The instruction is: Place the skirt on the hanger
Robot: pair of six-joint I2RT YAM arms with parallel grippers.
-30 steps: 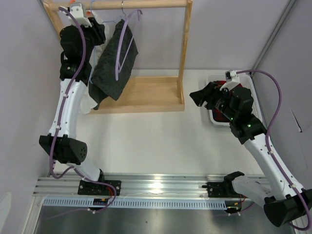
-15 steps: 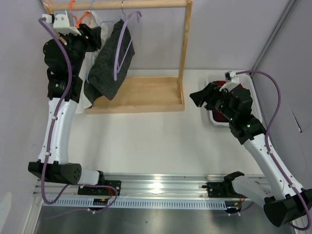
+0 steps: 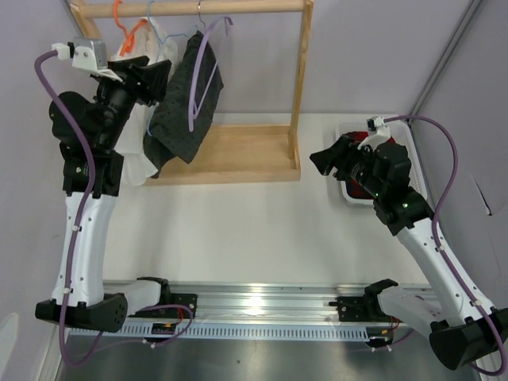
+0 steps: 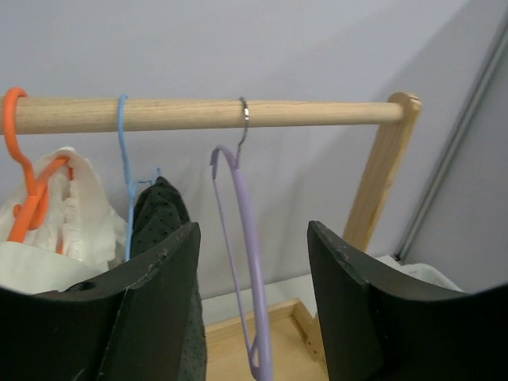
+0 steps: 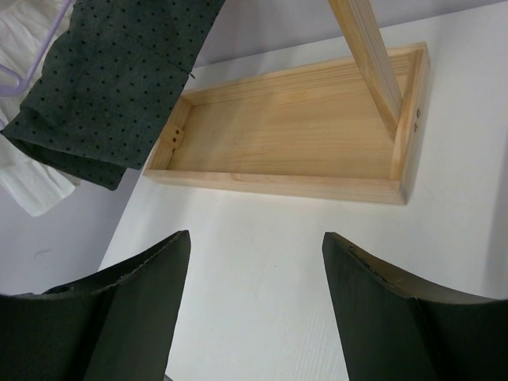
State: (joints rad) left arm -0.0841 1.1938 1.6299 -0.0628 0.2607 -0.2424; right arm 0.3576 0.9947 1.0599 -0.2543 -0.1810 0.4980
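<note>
The dark dotted skirt (image 3: 186, 103) hangs draped from the wooden rail (image 3: 238, 7), on the light-blue hanger (image 3: 151, 20) as far as the views show. It also shows in the left wrist view (image 4: 159, 218) and the right wrist view (image 5: 119, 79). The blue hanger's hook (image 4: 123, 159) is over the rail. My left gripper (image 3: 155, 75) is open and empty, just left of the skirt and apart from it. My right gripper (image 3: 324, 159) is open and empty above the table, right of the rack.
A purple hanger (image 3: 202, 63) hangs in front of the skirt. An orange hanger (image 3: 123, 24) with a white garment (image 3: 139, 163) hangs at the rail's left. The wooden rack base (image 3: 238, 155) lies below. A white bin (image 3: 357, 194) with red cloth stands at the right.
My left arm has risen a little beside the skirt, its gripper empty. The skirt has swung slightly and stays on the rail. The right arm has not moved.
</note>
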